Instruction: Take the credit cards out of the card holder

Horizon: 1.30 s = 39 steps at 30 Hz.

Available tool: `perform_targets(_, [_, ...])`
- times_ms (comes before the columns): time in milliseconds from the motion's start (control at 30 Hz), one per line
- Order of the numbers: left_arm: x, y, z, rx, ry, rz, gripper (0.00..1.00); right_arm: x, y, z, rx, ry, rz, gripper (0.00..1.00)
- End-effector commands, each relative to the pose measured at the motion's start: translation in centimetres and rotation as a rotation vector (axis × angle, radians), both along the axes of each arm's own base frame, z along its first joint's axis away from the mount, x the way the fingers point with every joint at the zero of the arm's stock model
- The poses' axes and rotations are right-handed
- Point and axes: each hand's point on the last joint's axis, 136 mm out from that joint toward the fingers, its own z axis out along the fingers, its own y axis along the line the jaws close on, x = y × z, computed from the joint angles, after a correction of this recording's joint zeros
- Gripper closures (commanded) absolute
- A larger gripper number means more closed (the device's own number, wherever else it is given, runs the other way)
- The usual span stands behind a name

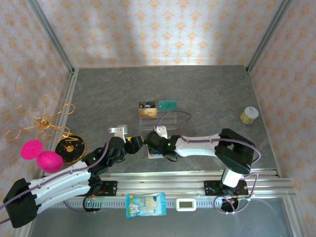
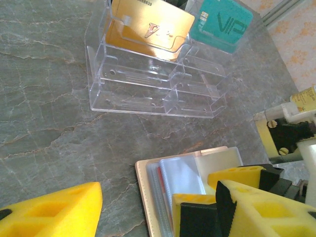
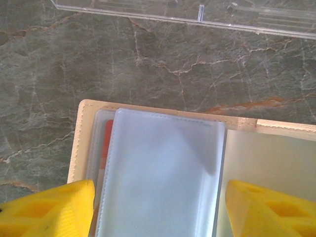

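Note:
The card holder [image 1: 154,155] lies open on the grey table, a tan wallet [image 3: 88,129] with blue-grey clear pockets [image 3: 163,173]. One of the credit cards, a red one [image 3: 106,140], shows as a thin edge under the top pocket, and the same red edge [image 2: 161,175] appears in the left wrist view. My right gripper [image 3: 158,212] hovers open right above the wallet, its yellow fingers [image 3: 47,210] straddling the top pocket. My left gripper [image 2: 148,217] is open at the wallet's left edge [image 2: 143,197], holding nothing. In the top view both grippers meet over the wallet, left [image 1: 137,143] and right [image 1: 157,142].
A clear acrylic rack [image 1: 160,118] stands just beyond the wallet, holding a gold card [image 2: 148,27] and a teal card [image 2: 222,22]. A small jar [image 1: 249,115] sits at the right. Pink balls [image 1: 42,155], a gold wire ornament [image 1: 42,121] and a black disc [image 1: 70,146] crowd the left.

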Motion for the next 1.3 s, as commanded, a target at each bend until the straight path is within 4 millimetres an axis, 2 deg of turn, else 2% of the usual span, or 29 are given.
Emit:
perform_targets(0, [-0.1,0.7,-0.5,0.034,0.003,0.012,0.37,-0.2,-0.4,-1.4,-0.029,0.018,-0.004,0.31])
perform_targets(167, [0.0,0.6,-0.5,0.034,0.004,0.007,0.37,-0.8,-0.9,-2.7,-0.051,0.045,0.002,0.32])
perform_targets(267, [-0.1,0.3,-0.6,0.032,0.008,-0.006,0.37,-1.1,-1.4,-3.0,-0.050,0.052,-0.007,0.37])
perform_targets(533, [-0.2,-1.4,-1.4,0.017,0.040,-0.076,0.48,-1.4,-1.4,-2.9,0.006,0.053,-0.024,0.65])
perform_targets(733, [0.0,-3.9,-2.1,-0.007,0.069,-0.156,0.69,-1.4,-1.6,-2.4,0.044,0.043,-0.041,0.70])
perform_targets(867, [0.3,-6.4,-2.2,-0.065,0.089,-0.226,0.84,-1.5,-1.7,-2.1,0.075,0.037,-0.047,0.74])
perform_targets(1067, [1.1,-8.4,-3.3,-0.064,0.126,-0.259,0.93,-1.7,-1.7,-2.0,0.094,0.037,-0.044,0.73])
perform_targets(1200, [1.8,-8.8,-5.0,-0.006,0.169,-0.252,0.95,-1.7,-1.6,-2.0,0.108,0.039,-0.042,0.73])
perform_targets(1267, [1.9,-8.4,-6.5,0.055,0.207,-0.233,0.97,-1.8,-1.7,-1.9,0.112,0.038,-0.043,0.73])
